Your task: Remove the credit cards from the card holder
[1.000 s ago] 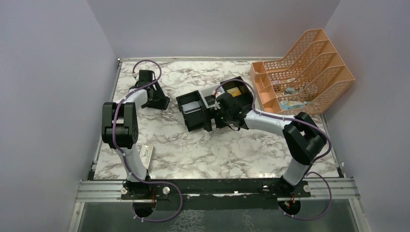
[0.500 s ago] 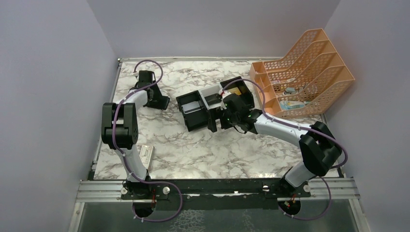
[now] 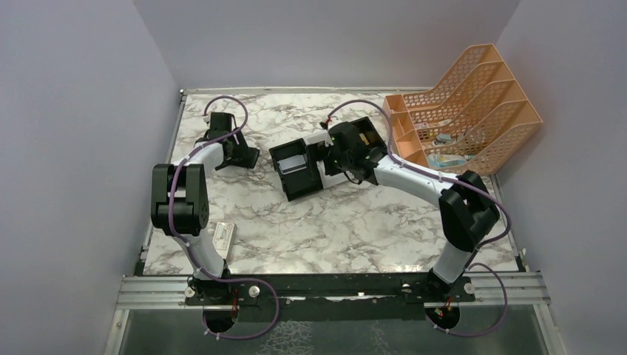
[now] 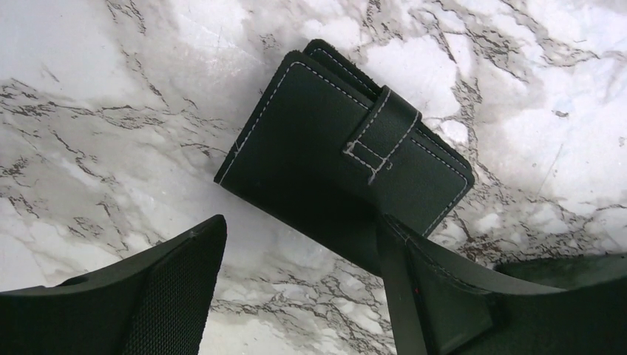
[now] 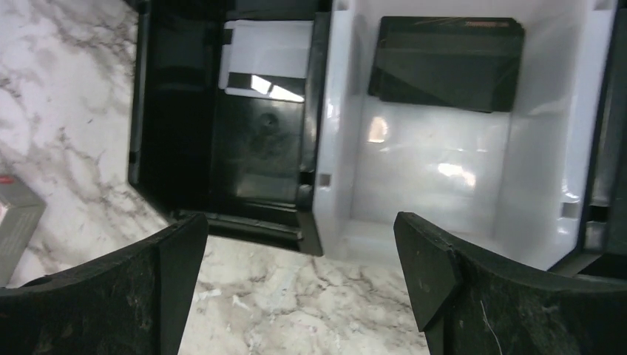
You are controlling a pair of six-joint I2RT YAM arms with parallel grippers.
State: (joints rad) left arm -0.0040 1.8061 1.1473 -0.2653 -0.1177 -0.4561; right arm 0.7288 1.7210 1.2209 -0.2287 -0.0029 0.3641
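Note:
The card holder is a black stitched wallet, folded shut with its tab strap across it, lying flat on the marble; from above it shows as a dark shape. My left gripper hangs open just above it, and its right finger overlaps the holder's near edge. My right gripper is open above the tray's white compartment. A silver-grey credit card lies in the tray's black compartment. A dark card lies in the white compartment.
The three-compartment tray sits mid-table under my right wrist. An orange mesh file rack fills the far right corner. A white box with a red mark lies near the left arm's base. Walls enclose the table on three sides.
My right wrist has moved from the tray's near side farther back over the tray. My left wrist has shifted slightly above the card holder.

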